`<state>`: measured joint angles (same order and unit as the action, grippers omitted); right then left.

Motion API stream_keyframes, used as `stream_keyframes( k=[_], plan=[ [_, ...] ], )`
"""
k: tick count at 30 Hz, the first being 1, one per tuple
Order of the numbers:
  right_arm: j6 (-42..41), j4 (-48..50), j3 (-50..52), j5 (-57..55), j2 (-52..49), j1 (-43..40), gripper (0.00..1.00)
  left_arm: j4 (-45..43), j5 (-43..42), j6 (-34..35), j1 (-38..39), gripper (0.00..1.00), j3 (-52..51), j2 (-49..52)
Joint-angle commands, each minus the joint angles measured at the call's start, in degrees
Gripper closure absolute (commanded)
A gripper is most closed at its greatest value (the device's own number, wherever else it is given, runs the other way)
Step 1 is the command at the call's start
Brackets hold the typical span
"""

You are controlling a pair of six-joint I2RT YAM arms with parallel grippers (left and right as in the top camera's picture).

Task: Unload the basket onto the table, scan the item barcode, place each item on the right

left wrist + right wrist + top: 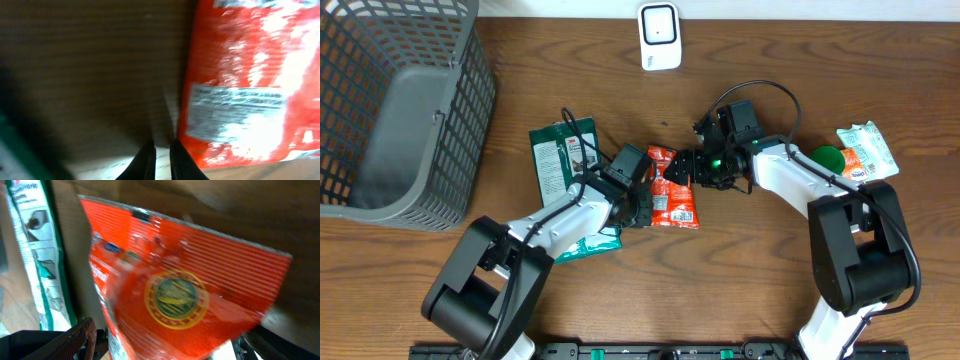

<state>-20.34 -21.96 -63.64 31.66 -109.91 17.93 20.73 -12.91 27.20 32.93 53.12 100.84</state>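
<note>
A red snack packet point(672, 190) lies flat on the wooden table between my two grippers. The white scanner point(659, 36) stands at the table's far edge. My left gripper point(642, 207) sits at the packet's left edge; in the left wrist view its fingertips point(149, 161) are shut with nothing between them, and the red packet point(250, 80) shows its white label to their right. My right gripper point(683, 168) is at the packet's upper right. In the right wrist view the right gripper point(165, 347) is open wide, with the red packet point(180, 290) lying between its fingers point(75, 336).
A grey mesh basket point(400, 100) fills the far left. A green packet point(563, 150) lies left of the red one and runs on under my left arm. A white and orange packet point(865, 150) and a green lid point(827, 158) lie at the right.
</note>
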Motion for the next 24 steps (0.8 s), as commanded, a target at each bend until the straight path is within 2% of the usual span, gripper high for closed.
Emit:
stream_keyframes(
  k=[1, 6, 10, 13, 19, 24],
  plan=[
    [1.8, 1.3, 0.6, 2.3, -1.6, 0.3, 0.2, 2.1, -3.3, -0.1, -2.4, 0.87, 2.5, -4.0],
    [2.2, 1.4, 0.6, 2.3, -1.7, 0.3, 0.2, 0.3, -9.7, 0.7, -2.6, 0.89, 2.7, -7.7],
    [2.4, 1.4, 0.6, 1.2, -1.8, 0.3, 0.2, -0.3, -12.9, 1.2, -2.6, 0.9, 2.3, -4.8],
    [2.4, 1.4, 0.6, 1.2, -1.8, 0.3, 0.2, -3.1, -18.5, 1.2, -2.6, 0.9, 2.3, 0.8],
    [2.4, 2.0, 2.0, 0.4, -1.8, 0.3, 0.23, -4.5, -17.0, 0.9, -2.6, 0.9, 2.2, 6.8],
    [1.1, 6.6, 5.7, 2.0, -1.8, 0.3, 0.36, -2.5, -11.0, 0.3, -2.6, 0.9, 2.2, 7.0]
  ],
)
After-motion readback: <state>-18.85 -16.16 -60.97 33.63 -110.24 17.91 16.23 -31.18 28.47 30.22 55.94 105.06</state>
